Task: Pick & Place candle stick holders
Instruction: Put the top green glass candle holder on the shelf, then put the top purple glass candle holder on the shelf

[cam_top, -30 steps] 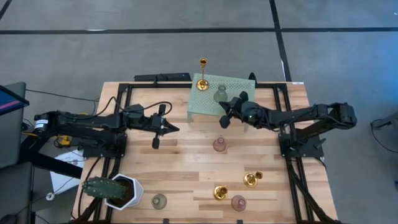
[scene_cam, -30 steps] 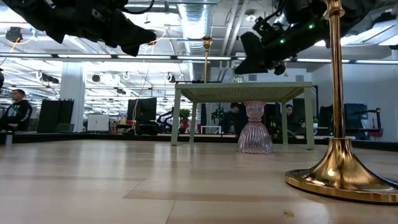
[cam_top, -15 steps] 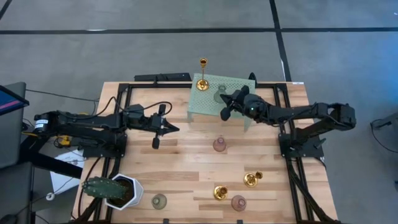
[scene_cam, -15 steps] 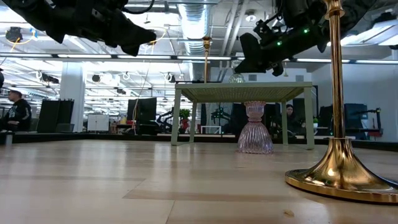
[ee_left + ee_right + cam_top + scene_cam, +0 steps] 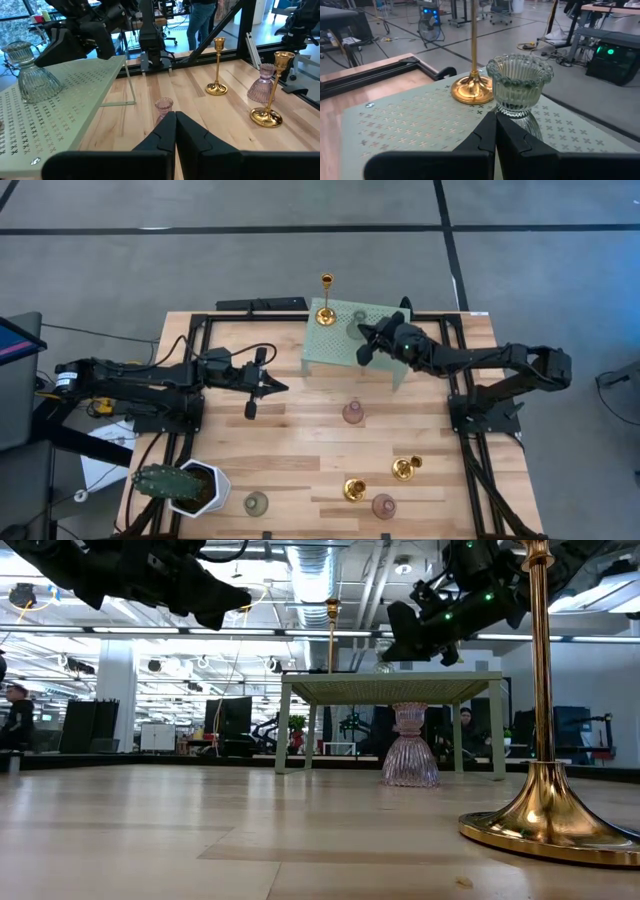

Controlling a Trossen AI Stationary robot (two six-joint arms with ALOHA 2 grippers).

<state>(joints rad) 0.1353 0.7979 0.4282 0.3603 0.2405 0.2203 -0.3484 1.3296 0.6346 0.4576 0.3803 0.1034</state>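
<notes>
Ribbed pale green glass holder (image 5: 519,85) upright on mint stand (image 5: 415,127), beside gold stem base, my right gripper (image 5: 495,131) fingers together, left gripper (image 5: 175,131) fingers together.

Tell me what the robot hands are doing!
Right hand shut, over mint-green perforated stand, facing pale green glass holder. Left hand shut, waiting mid-table. Tall gold holder stands close beside.

Wooden table (image 5: 300,470), mint-green perforated stand (image 5: 335,345) at 12 o'clock carrying tall gold holder (image 5: 325,305), right gripper (image 5: 365,345) over stand's 3 o'clock side, left gripper (image 5: 265,388) at 9 o'clock, cactus pot (image 5: 180,485) at 7 o'clock
</notes>
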